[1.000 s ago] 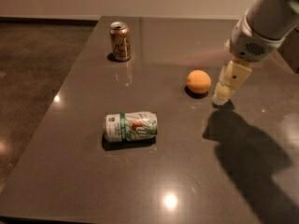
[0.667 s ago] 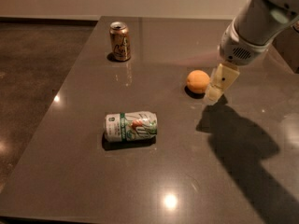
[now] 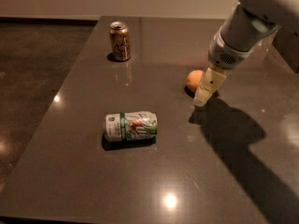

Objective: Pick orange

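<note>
1. Gripper position. My gripper (image 3: 203, 96) hangs over the right half of the tabletop (image 3: 154, 185), at the end of my arm (image 3: 245, 31), which enters from the upper right corner. The cream-coloured end of the gripper points down and slightly left, and its tip sits close above the surface.

2. Jaw state. Cannot tell. From this side the cream end reads as a single block, so I cannot say whether my jaws are released or clenched. Nothing is seen lifted in them.

3. Task object. The orange (image 3: 193, 80) rests on the tabletop, right of centre and toward the far half. It lies just beside the gripper, on the gripper's left. The gripper overlaps the fruit's right edge in the camera view; whether there is actual contact cannot be determined.

4. Other objects.
- A gold-brown can (image 3: 120, 41) stands upright near the far left edge, well apart from the orange.
- A white-and-green can (image 3: 130, 126) lies on its side nearer the camera, left of centre, also well apart from the orange.

5. Surface. The tabletop is dark and glossy, and it shows several small light reflections. My arm casts a broad shadow (image 3: 243, 143) on it, running from below the gripper toward the lower right.
</note>
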Controlling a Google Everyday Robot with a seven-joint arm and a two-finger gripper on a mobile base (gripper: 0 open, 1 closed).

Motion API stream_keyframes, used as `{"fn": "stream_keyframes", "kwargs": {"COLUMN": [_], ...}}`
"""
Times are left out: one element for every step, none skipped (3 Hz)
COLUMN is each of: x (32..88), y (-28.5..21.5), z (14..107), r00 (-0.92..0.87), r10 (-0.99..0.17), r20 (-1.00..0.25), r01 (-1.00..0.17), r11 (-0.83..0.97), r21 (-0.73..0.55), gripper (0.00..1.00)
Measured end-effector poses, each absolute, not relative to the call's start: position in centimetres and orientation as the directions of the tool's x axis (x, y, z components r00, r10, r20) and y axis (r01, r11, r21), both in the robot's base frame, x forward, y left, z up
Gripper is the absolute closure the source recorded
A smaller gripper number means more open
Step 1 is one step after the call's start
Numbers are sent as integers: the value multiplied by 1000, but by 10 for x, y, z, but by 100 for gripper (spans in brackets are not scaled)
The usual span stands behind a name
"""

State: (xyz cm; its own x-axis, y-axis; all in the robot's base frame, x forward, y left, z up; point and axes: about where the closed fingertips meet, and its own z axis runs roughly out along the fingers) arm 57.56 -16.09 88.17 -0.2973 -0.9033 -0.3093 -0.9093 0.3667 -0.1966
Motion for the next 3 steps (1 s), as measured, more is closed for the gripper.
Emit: {"fn": "stream_keyframes", "kwargs": {"x": [589, 598, 603], "y": [-152, -147, -147], "z": [864, 852, 849], "r00": [-294, -292, -285], "r10": [-903, -901, -900], "r20": [-314, -320, -329], "r01": [-918, -926, -931], "r11": [358, 350, 342], "r21": [-169, -143, -126], "gripper": [1, 29, 53]}}
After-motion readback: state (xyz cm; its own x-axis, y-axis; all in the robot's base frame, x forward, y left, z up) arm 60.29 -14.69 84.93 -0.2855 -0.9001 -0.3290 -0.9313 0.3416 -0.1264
